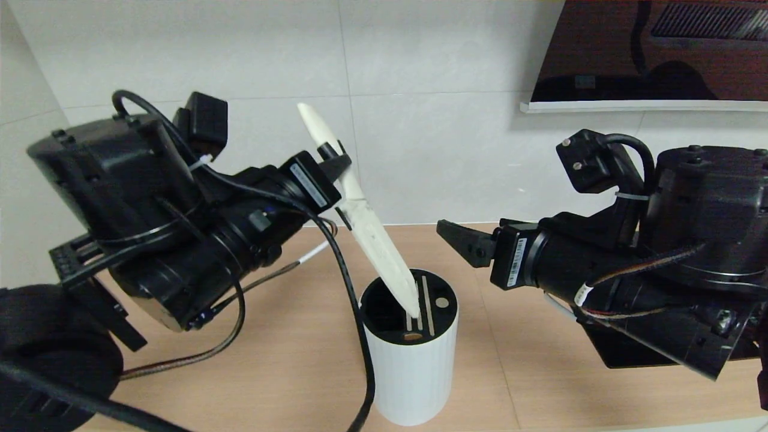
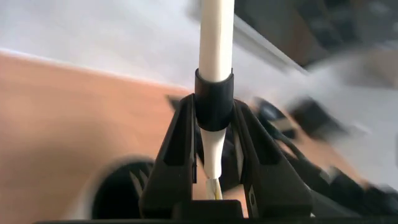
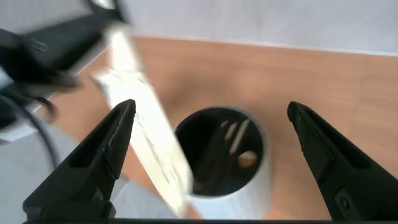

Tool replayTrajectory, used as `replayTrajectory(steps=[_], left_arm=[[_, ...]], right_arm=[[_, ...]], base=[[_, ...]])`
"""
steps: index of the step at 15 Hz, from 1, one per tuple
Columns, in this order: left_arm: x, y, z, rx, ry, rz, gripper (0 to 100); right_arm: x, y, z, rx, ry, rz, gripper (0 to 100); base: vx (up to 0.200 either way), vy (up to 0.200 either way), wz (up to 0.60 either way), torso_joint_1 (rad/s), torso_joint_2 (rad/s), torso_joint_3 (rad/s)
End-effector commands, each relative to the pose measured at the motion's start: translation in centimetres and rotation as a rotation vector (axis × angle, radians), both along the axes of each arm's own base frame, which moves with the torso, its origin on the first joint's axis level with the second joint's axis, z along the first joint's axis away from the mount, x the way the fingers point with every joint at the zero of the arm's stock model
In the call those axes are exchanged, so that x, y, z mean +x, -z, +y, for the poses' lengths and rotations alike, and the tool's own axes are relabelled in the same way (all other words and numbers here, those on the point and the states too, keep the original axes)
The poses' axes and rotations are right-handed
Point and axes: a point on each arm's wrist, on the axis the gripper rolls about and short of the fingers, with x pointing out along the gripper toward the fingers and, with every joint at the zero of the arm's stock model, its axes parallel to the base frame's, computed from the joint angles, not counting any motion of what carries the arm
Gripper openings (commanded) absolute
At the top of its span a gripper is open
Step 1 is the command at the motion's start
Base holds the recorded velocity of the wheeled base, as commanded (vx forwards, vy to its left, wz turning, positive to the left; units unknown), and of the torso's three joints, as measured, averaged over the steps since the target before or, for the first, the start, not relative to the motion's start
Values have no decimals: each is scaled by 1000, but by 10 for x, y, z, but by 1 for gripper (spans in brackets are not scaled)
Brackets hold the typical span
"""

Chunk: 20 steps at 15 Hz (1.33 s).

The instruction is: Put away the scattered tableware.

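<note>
My left gripper is shut on the handle of a white knife, holding it tilted above the table. The blade tip is still above the black slotted top of a white ribbed utensil holder at the table's front middle. In the left wrist view the knife's handle runs between the two black fingers. My right gripper hovers open to the right of the holder, above it, with nothing between its fingers. In the right wrist view the knife blade leans over the holder between the spread fingers.
The wooden table meets a white tiled wall behind. A dark range hood hangs at the upper right. Cables from the left arm trail down beside the holder.
</note>
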Motion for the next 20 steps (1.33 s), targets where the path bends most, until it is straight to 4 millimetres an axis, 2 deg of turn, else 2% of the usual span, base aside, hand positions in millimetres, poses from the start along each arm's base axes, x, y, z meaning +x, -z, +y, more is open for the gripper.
replayTrajectory(steps=[1,3,6,7,14,20], left_arm=[[2,-30,-6,65,-140,-77,0],[-4,-25,-14,172,-285,-72,0],[-31,-20,-32,245,-283,-69,0],[-34,-15,-34,282,-298,-61,0],[-29,12,-55,321,-291,-55,0],[-23,20,-61,328,-292,-51,0]], right_arm=[[6,0,-5,-7,27,-3,100],[9,0,-8,-12,40,-10,100],[10,2,-7,-19,40,-5,100],[10,2,-7,-19,40,-5,100],[11,4,-6,-25,40,-2,100],[11,4,-5,-26,40,-1,100]], base=[[0,0,0,0,0,0],[0,0,0,0,0,0],[0,0,0,0,0,0],[0,0,0,0,0,0],[0,0,0,0,0,0],[0,0,0,0,0,0]])
